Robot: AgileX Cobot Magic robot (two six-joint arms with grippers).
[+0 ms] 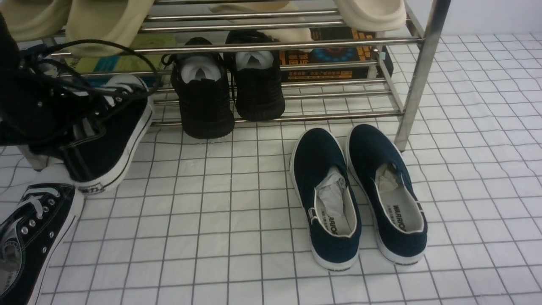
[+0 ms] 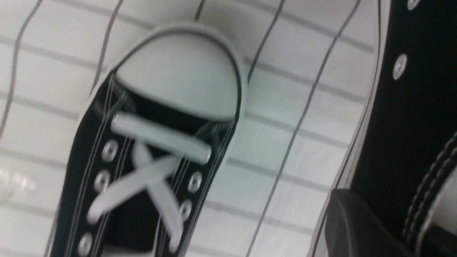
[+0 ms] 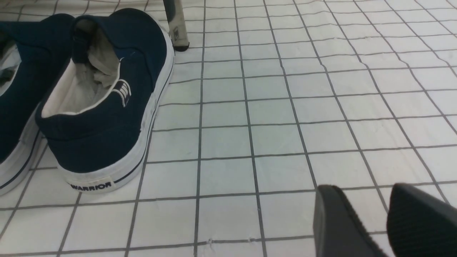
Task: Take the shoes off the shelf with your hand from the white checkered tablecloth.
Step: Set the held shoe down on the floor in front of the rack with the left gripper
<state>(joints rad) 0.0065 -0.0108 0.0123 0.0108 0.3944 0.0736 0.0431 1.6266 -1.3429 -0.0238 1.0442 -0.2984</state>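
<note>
My left gripper (image 1: 63, 127), black with a looping cable, is shut on one black canvas sneaker (image 1: 108, 140) and holds it tilted in front of the shelf's left end, heel near the white checkered tablecloth (image 1: 220, 212). In the left wrist view a finger (image 2: 357, 228) presses the held sneaker's (image 2: 410, 107) side wall. The other canvas sneaker (image 1: 31, 237) lies on the cloth at the front left, its white toe cap and laces also in the left wrist view (image 2: 153, 142). The steel shelf (image 1: 417, 84) stands behind. My right gripper (image 3: 371, 217) is open and empty just above the cloth; it is not in the front view.
All-black knit sneakers (image 1: 228, 93) sit on the shelf's lowest tier, with beige slippers (image 1: 106, 21) above and boxes (image 1: 334, 59) behind. Navy slip-ons (image 1: 360, 195) lie on the cloth in front of the shelf's right leg (image 3: 176, 28) and show in the right wrist view (image 3: 103, 100).
</note>
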